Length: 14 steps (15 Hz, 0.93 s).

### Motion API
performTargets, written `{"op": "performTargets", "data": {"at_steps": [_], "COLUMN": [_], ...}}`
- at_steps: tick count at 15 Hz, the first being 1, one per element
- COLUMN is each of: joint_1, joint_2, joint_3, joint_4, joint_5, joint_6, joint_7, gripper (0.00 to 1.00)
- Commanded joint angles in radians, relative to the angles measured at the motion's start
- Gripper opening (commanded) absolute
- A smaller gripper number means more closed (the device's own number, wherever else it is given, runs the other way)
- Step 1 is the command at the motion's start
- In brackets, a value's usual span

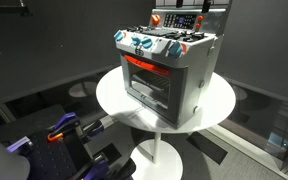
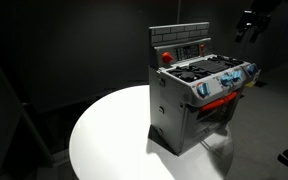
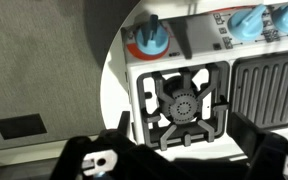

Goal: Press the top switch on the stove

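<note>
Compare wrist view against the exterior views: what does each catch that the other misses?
Wrist only: a close look down on one black burner and the ribbed grille beside it, with the gripper jaws spread apart at the bottom edge.

Exterior only: the whole stove standing on the round white table, its red-trimmed door, and the red button on the back panel.

Shared: the stove top, the blue knobs and part of the table.

glossy plastic stove (image 1: 169, 75), smooth white table (image 2: 109, 135)
</note>
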Motion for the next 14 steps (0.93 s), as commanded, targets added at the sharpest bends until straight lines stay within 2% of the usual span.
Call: {"op": "performTargets", "data": {"at_steps": [1,8,9,14], "joint_1": [0.003,0.005,0.007,0.007], "joint_2": [-0.077,-0.144,-0.112,-0.108], "joint_3": [-0.003,-0.002,-0.006,-0.006], "joint_4": [-0.045,-0.092,-0.072,-0.076], "joint_5": [-0.008,-0.035,-0.018,-0.018], "joint_6": [-0.068,-0.120,-0.099,-0.099], "joint_7": [0.009,0.007,0.000,0.000], "gripper": [1.00,1.00,1.00,1.00]}}
